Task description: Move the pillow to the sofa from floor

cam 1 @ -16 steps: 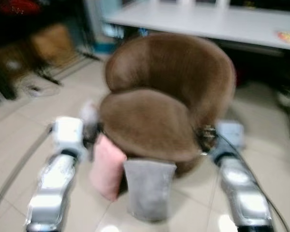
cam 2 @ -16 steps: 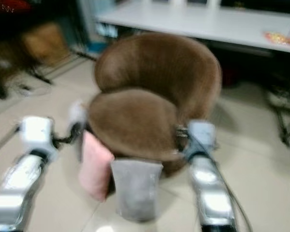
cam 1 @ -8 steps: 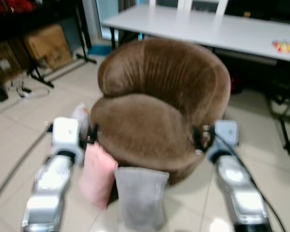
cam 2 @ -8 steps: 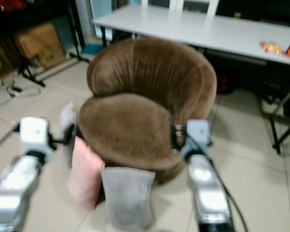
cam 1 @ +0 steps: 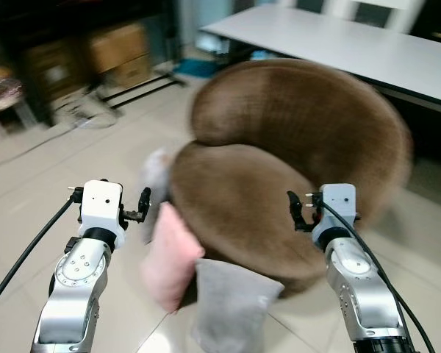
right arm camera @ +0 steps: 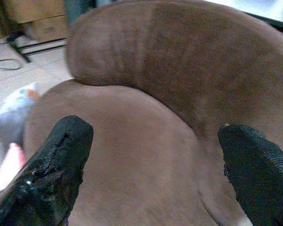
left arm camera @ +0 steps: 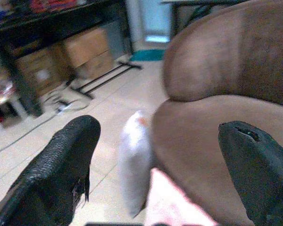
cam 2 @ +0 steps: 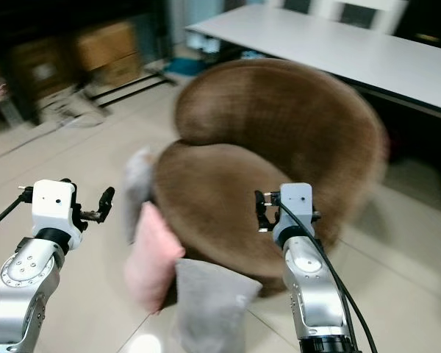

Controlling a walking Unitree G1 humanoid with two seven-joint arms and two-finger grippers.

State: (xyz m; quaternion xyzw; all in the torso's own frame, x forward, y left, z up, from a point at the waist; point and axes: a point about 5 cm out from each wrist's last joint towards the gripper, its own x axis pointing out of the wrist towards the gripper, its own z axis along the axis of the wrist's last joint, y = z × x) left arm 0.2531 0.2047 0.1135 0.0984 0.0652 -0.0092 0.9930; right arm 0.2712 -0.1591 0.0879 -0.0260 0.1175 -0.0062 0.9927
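Observation:
A round brown sofa chair [cam 1: 279,169] stands just in front of me. Three pillows lean on its front left side on the floor: a pink one [cam 1: 169,257], a grey one [cam 1: 231,305] and a pale one [cam 1: 156,176] further back. My left gripper [cam 1: 109,197] is raised and open, level with the pink and pale pillows, touching nothing. In the left wrist view its fingers [left arm camera: 61,160] frame the pale pillow [left arm camera: 134,160]. My right gripper [cam 1: 325,206] hangs open over the seat's right part, holding nothing. The right wrist view looks between its fingers [right arm camera: 61,160] at the seat cushion [right arm camera: 132,155].
A long white table [cam 1: 338,37] stands behind the sofa. Cardboard boxes [cam 1: 121,51] sit under a dark rack at the back left, with cables [cam 1: 81,114] on the tiles. Bare tiled floor [cam 1: 29,169] stretches to my left.
The camera has swung left and moved closer, so the sofa now sits further right in view. Both arms stay raised with their grippers open; the pillows have not moved.

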